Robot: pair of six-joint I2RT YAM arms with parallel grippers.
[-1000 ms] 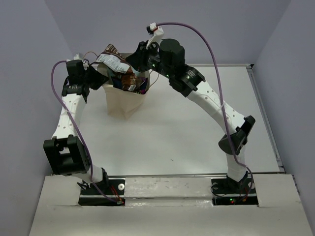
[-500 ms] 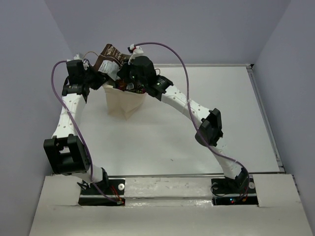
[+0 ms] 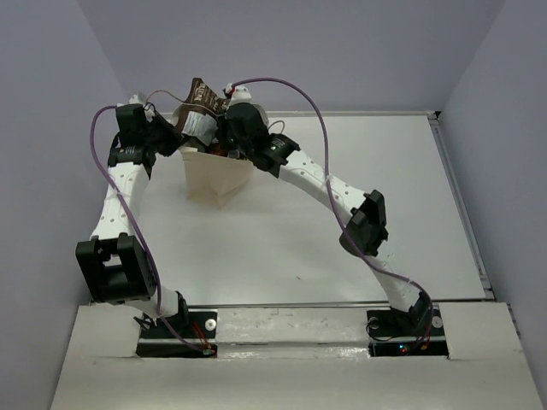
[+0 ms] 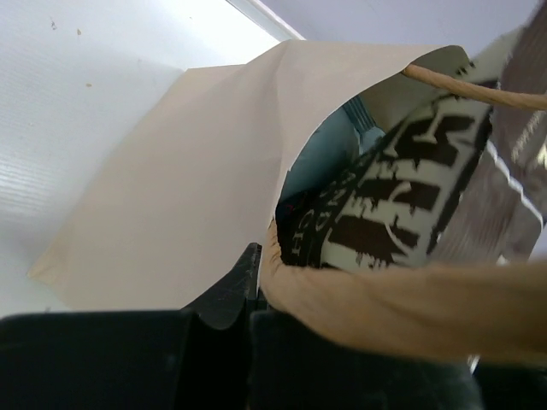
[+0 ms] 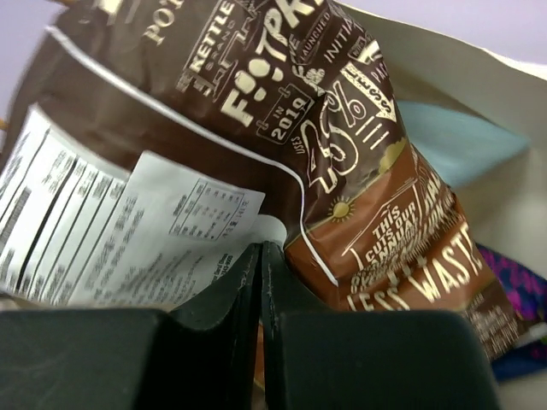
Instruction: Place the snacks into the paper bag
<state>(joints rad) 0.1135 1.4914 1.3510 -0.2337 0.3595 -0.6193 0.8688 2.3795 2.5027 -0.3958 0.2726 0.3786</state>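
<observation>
Cream-tan paper carrier bag (image 3: 215, 178): upright on the white table (image 3: 342, 213), at its far left part, mouth open upward; one thin brown cord handle (image 4: 479, 90) arches over the opening in the left wrist view. Dark brown foil packet with cream lettering and a white nutrition panel (image 3: 197, 101): tilted, lower part inside the bag's mouth, upper part sticking out above the rim. Right gripper (image 3: 215, 137): at the bag's mouth, fingers pressed together and clamped on the packet's lower edge beside the white panel, seen close in the right wrist view (image 5: 261, 254). Left gripper (image 3: 175, 141): at the left side of the bag's rim; in its own view (image 4: 256, 286) the fingers lie together with the tan paper edge running down into the seam between them, so it appears pinched on the rim. Purple-blue packet (image 5: 513, 290): already inside the bag, under the brown packet's lower corner. Light-blue foil surface (image 5: 453, 141): also inside, against the bag's inner wall; which packet it belongs to cannot be told.
</observation>
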